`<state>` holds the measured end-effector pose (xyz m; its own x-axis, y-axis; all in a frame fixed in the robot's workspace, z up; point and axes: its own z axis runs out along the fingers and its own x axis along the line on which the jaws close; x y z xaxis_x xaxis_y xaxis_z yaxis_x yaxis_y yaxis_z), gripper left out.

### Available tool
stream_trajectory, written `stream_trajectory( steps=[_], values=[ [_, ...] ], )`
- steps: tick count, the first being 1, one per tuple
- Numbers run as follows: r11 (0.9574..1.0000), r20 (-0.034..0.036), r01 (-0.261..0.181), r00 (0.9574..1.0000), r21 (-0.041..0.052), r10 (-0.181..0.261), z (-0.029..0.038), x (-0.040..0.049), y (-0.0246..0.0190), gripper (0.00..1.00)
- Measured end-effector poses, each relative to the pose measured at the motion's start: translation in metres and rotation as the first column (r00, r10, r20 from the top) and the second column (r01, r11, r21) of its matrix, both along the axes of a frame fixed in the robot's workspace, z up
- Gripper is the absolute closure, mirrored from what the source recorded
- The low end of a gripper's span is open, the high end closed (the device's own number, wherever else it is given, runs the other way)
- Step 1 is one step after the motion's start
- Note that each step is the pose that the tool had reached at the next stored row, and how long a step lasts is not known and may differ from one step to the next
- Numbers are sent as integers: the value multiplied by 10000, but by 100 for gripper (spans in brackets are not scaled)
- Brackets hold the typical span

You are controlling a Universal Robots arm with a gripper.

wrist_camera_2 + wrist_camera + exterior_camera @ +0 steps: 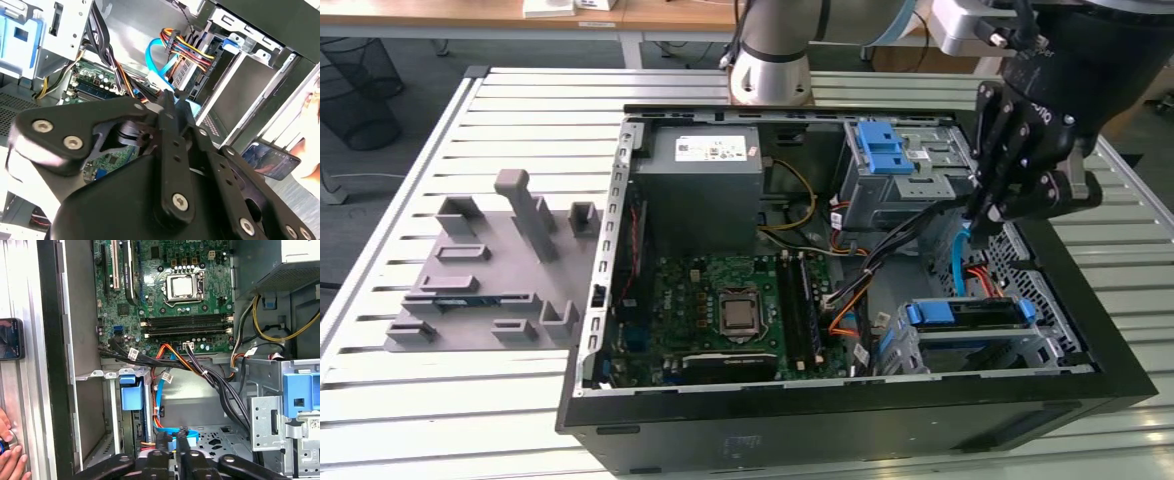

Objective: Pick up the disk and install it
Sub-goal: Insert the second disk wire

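You see an open computer case [720, 425] lying on its side on the slatted metal table [400, 400]. The pincer [981, 215] hangs over the case's side at the exterior view's right, above the gap between two drive cages. In the first wrist view, the pincer [172, 447] has its two fingertips closed with the blue data cable between them, so treat it as closed and holding the cable.

Locate the disk [970, 313] in the drive cage near the case's front corner at the exterior view's right. Its blue bracket shows at the cage opening. In the first wrist view, the same blue bracket [131, 394] sits in the cage just beside the pincer tips. A blue data cable [958, 262] and a bundle of coloured power wires [172, 355] run between the cages.

Note the motherboard [720, 310] on the case floor and the grey power supply [700, 180] at the rear. A grey fixture [494, 270] rests on the table, well apart from the case. A person's hand [10, 460] and a phone [10, 338] lie on the table.
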<state>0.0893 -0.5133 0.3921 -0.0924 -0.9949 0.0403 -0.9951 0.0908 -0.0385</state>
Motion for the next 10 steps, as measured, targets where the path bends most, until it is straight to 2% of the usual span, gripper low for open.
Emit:
stream_trajectory(
  steps=[1, 4, 10],
  values=[
    [10000, 4, 9, 10000, -10, -9, -6, -1, 4, 75],
    [10000, 35, 37, 10000, -82, -37, -31, -2, 12, 75],
    [9987, 142, 64, 9999, -502, -57, -76, -2, 15, 75]
  ],
)
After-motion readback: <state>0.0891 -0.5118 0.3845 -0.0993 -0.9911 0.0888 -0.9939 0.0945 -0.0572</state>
